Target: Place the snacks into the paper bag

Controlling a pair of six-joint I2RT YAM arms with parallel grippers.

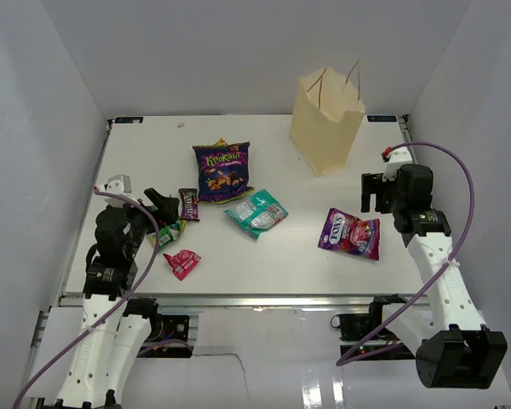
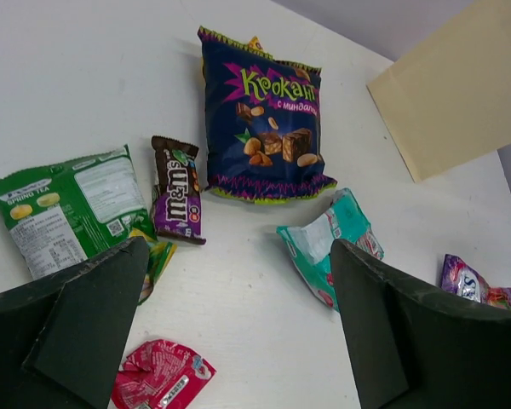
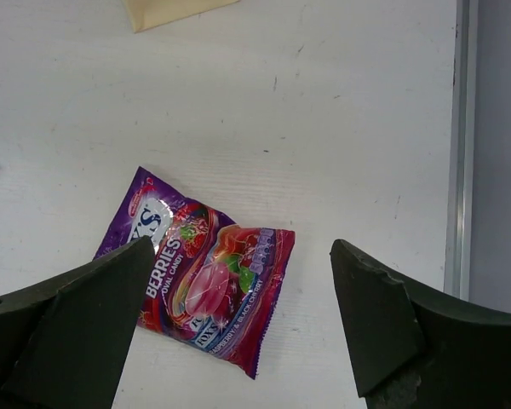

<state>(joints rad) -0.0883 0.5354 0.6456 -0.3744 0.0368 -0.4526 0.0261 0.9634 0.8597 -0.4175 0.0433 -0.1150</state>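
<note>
paper bag (image 1: 326, 123) upright, far right of table (image 1: 281, 256), inside not visible tbh. snacks loose on tabletop: purple chip bag (image 1: 222, 170), teal pouch (image 1: 256, 213), candy bag (image 3: 200, 281) by right claw (image 3: 243, 245). left claw (image 2: 238, 247) and right claw both gaping, empty.

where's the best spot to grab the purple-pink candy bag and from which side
Take the purple-pink candy bag from straight above with the right end effector, which hangs open nearby. The bag lies flat on the table, so a side approach would find no edge to catch. Pinching across its puffy middle, fingers spanning the narrower width, is probably the surest hold.
</note>
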